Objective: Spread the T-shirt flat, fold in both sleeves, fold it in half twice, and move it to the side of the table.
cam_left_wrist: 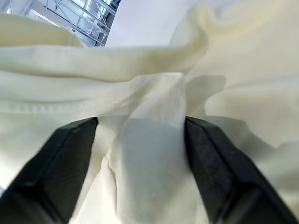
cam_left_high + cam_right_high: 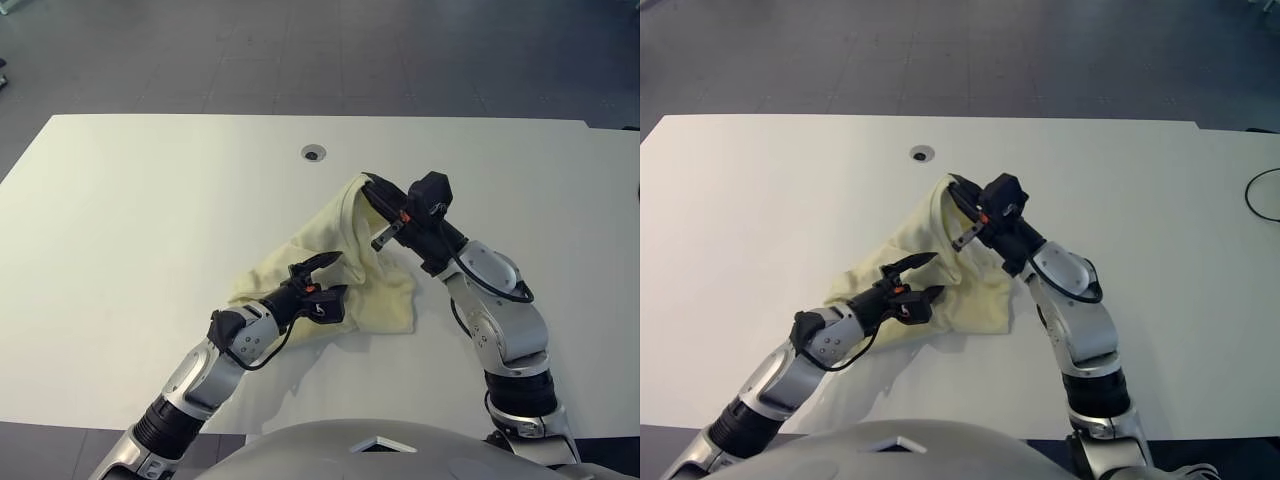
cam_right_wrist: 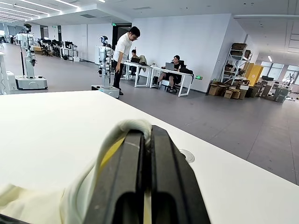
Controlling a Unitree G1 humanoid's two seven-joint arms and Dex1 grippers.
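T-shirt (image 2: 385,290) on the table (image 2: 150,200), early in the spreading step. The pale yellow garment lies bunched in a rough triangular heap at mid-table, on the near side of the hole (image 2: 314,153). Its far end is raised off the surface and its near part lies creased on the table.

The right gripper (image 2: 378,200) is at that raised far end, its fingers pressed together on a rolled edge of cloth, as the right wrist view shows. The left gripper (image 2: 335,275) is at the near-left part of the heap with its fingers apart. A fold of cloth sits between them in the left wrist view, not yet pinched.

Progress, as judged from the lie of the cloth: nothing is completed. The shirt is not flat, and no sleeve can be told apart in the heap. What remains is spreading, both sleeve folds, two halvings and the move to the table's side — that is, the whole sequence. The likely next need is a second hold by the left gripper, so the cloth can be drawn out between the two.
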